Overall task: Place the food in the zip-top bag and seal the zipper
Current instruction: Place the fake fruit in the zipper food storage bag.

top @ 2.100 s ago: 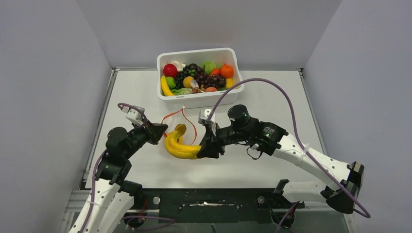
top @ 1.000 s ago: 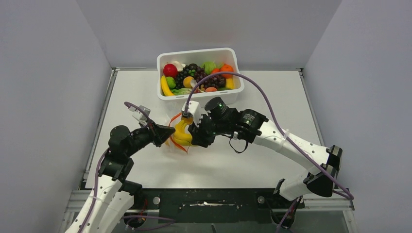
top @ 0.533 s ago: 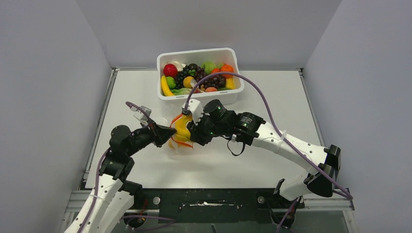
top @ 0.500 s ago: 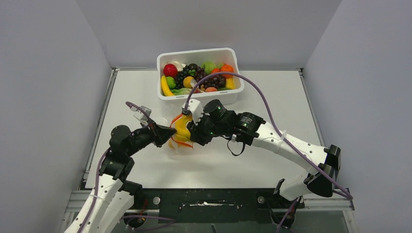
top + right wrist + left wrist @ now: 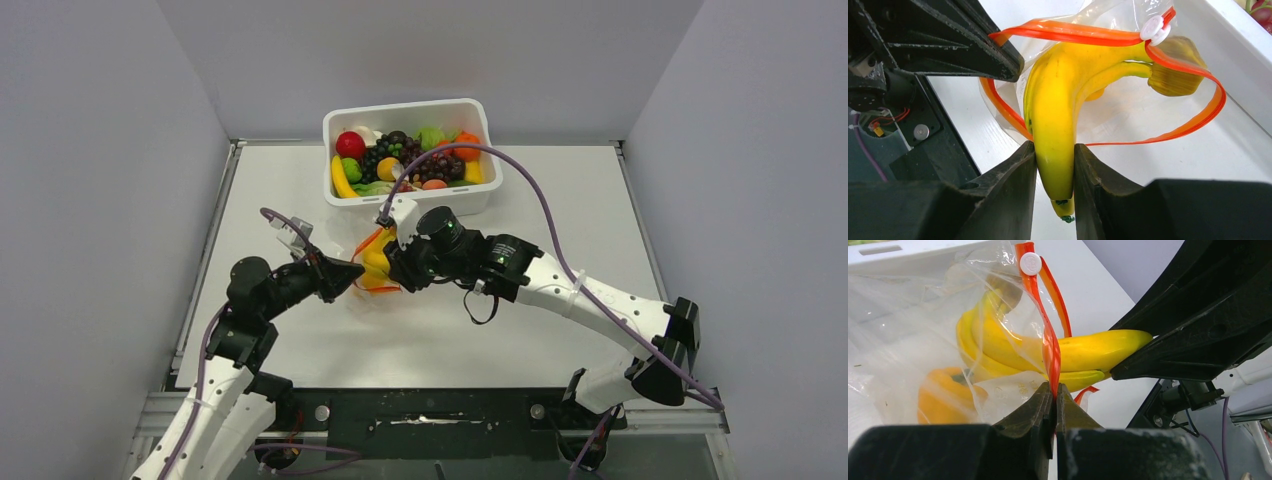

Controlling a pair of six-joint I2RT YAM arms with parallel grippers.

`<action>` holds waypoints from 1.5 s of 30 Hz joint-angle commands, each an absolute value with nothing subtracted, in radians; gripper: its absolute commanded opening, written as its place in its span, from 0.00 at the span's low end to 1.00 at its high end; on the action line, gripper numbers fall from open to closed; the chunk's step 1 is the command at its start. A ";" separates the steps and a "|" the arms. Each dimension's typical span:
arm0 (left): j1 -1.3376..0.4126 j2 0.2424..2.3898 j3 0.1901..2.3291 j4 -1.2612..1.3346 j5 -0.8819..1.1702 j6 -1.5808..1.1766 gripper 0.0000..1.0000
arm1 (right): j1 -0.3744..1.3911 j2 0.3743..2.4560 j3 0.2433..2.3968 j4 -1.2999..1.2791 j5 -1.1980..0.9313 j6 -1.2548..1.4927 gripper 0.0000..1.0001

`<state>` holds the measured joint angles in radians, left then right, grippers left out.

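The clear zip-top bag (image 5: 908,340) lies mid-table with its orange-red zipper (image 5: 1083,35) spread open. My left gripper (image 5: 1054,390) is shut on the zipper strip (image 5: 1050,352) at the mouth's near side. My right gripper (image 5: 1054,162) is shut on the tip end of the yellow banana bunch (image 5: 1058,105), whose stem end is inside the bag mouth. An orange-yellow pepper (image 5: 945,395) sits inside the bag. In the top view the bananas (image 5: 376,262) sit between the left gripper (image 5: 350,272) and the right gripper (image 5: 390,268).
A white tub (image 5: 410,205) full of toy fruit, with grapes (image 5: 420,160) and a red piece (image 5: 349,144), stands just behind the bag. The right arm's purple cable arcs over it. Grey walls close both sides.
My right gripper has carried the banana bunch left and back, pushing it deeper into the open bag mouth. My left gripper has kept hold of the zipper, shifting slightly.
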<state>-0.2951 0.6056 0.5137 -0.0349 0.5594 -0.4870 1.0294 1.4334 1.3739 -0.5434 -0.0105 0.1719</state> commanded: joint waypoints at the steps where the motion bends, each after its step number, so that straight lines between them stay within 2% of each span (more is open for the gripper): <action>1: -0.307 0.612 0.521 0.046 0.600 -0.498 0.00 | 1.031 1.434 1.381 -0.458 0.077 0.210 0.09; 19: -0.311 0.666 0.502 0.158 0.635 -0.641 0.00 | 1.025 1.486 1.411 -0.497 0.150 0.317 0.11; 29: -0.310 0.655 0.548 0.035 0.590 -0.560 0.00 | 0.993 1.530 1.429 -0.484 0.136 0.371 0.11; 37: -0.310 0.666 0.532 0.074 0.595 -0.584 0.00 | 0.988 1.537 1.419 -0.467 0.101 0.397 0.12; 42: -0.310 0.674 0.526 0.106 0.597 -0.614 0.00 | 0.986 1.514 1.352 -0.423 0.113 0.406 0.20; 45: -0.310 0.679 0.517 0.128 0.594 -0.626 0.00 | 0.983 1.479 1.317 -0.388 0.113 0.412 0.33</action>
